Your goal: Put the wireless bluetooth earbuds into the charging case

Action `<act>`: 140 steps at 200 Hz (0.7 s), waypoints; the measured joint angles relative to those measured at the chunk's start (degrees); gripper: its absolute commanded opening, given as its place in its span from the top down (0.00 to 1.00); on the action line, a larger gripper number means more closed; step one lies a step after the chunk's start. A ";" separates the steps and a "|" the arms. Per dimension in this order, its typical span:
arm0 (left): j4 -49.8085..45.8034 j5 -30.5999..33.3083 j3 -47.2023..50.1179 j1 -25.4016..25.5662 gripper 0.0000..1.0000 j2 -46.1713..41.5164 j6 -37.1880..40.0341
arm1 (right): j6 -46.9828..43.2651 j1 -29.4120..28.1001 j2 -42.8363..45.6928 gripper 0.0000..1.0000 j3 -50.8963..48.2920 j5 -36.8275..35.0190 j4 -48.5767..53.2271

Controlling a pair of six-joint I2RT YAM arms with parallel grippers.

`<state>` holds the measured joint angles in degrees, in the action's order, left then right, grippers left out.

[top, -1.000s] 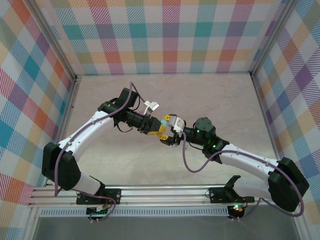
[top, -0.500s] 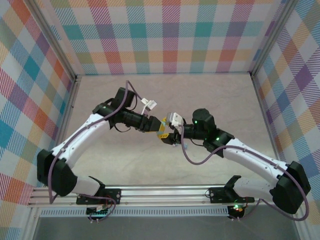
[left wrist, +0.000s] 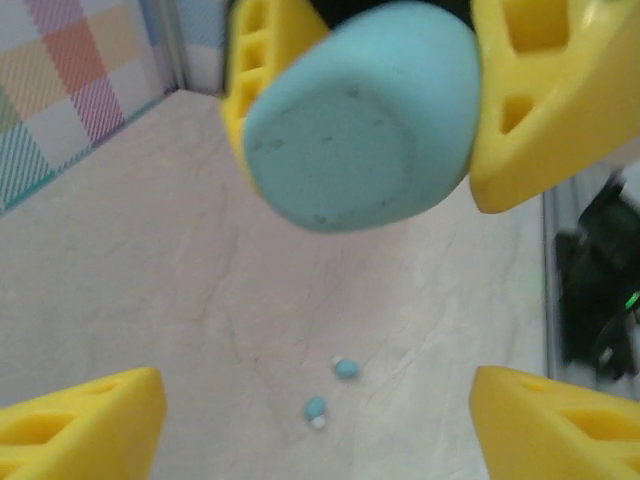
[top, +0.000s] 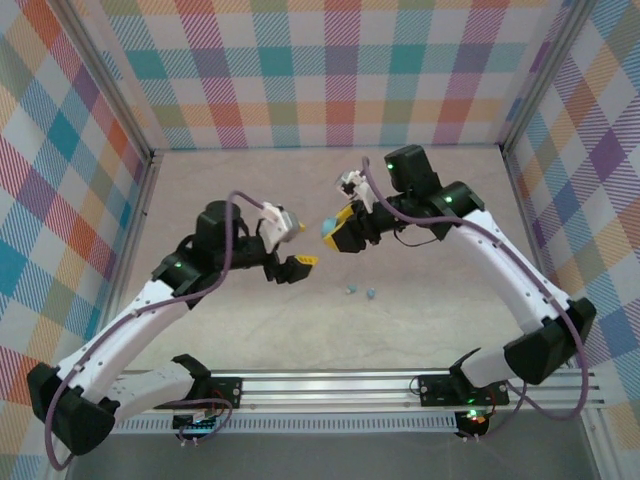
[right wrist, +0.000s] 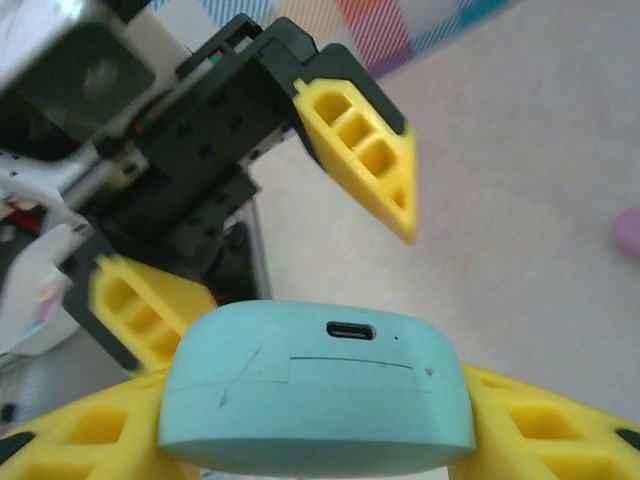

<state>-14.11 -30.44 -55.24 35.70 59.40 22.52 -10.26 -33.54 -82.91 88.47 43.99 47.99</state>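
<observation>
Pale, veined desk (top: pixel 230 180) inside a pastel plaid booth, with a charging case lifted above it.

The desk is beige with faint marbling, boxed in by plaid walls (top: pixel 340 70) on three sides, with a metal rail (top: pixel 330 385) along its near edge. Two light blue earbuds (top: pixel 350 290) lie loose on it near the middle, close together and apart from both arms. The right jaws pinch a light blue charging case (top: pixel 328 225) above the desk. The left jaws stand spread wide just beside it, holding nothing.

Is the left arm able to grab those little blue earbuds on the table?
Probably yes. The left gripper is open and empty, and the blue earbuds lie uncovered on the table just beyond it, with nothing between.
</observation>
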 measured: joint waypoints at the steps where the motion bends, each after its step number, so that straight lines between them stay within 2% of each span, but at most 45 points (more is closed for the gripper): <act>1: 0.02 0.17 0.04 0.17 0.28 0.07 0.33 | 0.00 0.00 -0.15 0.57 0.13 0.09 0.24; 21: 3.02 4.24 3.50 4.48 0.28 -0.66 6.97 | -0.04 0.00 -4.52 0.59 3.61 2.14 6.99; 46: 7.06 7.17 6.47 5.81 0.24 -1.84 10.78 | -0.02 0.00 -7.96 0.61 5.77 3.91 12.20; 91: 13.97 7.80 8.66 5.79 0.27 -1.90 11.08 | -0.02 -0.31 -8.39 0.60 5.33 5.64 14.49; 140: 14.27 6.75 8.68 5.81 0.33 -1.75 10.54 | -2.27 -1.92 -8.68 0.59 4.87 4.02 19.58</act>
<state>0.16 -23.68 -46.57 41.52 57.65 33.06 -12.53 -35.46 -91.59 93.34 48.01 67.57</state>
